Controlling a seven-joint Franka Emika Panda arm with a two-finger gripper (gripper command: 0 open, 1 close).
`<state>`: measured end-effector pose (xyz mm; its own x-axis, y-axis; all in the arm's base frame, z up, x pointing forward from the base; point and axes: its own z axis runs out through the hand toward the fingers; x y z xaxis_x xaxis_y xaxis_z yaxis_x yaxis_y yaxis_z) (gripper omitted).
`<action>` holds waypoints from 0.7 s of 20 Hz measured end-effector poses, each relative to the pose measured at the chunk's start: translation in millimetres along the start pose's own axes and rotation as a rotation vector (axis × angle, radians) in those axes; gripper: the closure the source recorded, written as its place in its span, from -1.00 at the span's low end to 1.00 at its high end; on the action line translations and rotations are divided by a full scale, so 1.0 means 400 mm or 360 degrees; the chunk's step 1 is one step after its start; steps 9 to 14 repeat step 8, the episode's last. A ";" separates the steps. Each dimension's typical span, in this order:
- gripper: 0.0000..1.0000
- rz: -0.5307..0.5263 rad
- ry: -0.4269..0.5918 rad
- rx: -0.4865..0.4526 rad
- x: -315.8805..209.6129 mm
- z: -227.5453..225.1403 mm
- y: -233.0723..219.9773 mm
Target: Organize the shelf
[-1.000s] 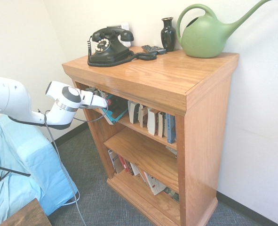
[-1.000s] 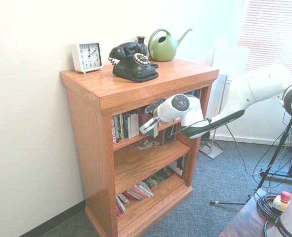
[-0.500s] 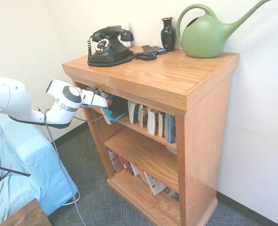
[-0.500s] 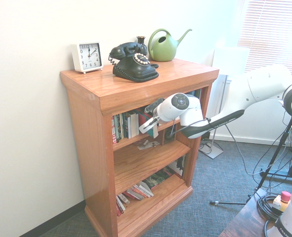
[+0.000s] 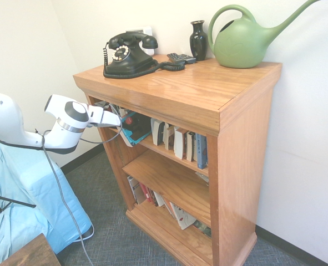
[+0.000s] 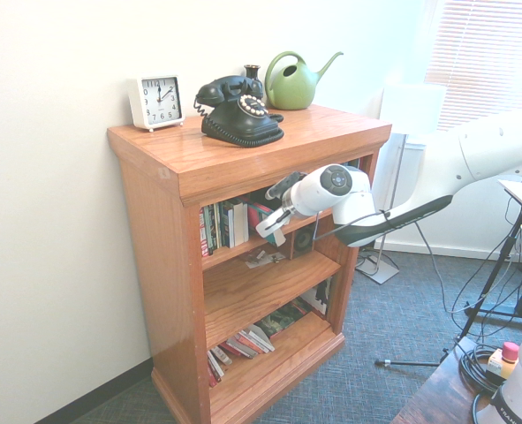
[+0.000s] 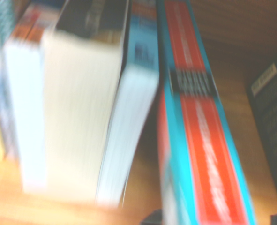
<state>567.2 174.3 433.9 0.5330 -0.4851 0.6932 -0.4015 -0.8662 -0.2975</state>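
The shelf (image 5: 180, 91) is an orange-brown wooden bookcase, also in the second exterior view (image 6: 243, 155). On its top inner shelf a teal book with a red spine band (image 5: 137, 128) leans at the open end of a row of upright books (image 5: 180, 143). My gripper (image 5: 118, 119) reaches in from the side, right at that book's outer edge, open, with no grip showing. From the other side the gripper (image 6: 274, 228) hangs just in front of the top inner shelf. The blurred wrist view shows the teal book (image 7: 199, 140) beside pale page edges (image 7: 77, 112).
On top stand a black dial telephone (image 5: 129, 54), a dark vase (image 5: 198, 39), a green watering can (image 5: 241, 41), a remote (image 5: 180, 57) and a white clock (image 6: 157, 100). More books lie on the bottom shelf (image 5: 164, 202). Blue-covered furniture (image 5: 19, 188) sits beside the arm.
The arm has drawn back from the bookcase. The teal book stays leaning on the top inner shelf, no longer pressed by the gripper.
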 end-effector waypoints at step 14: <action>-1.00 0.0027 -0.0050 0.0035 -0.064 -0.097 0.140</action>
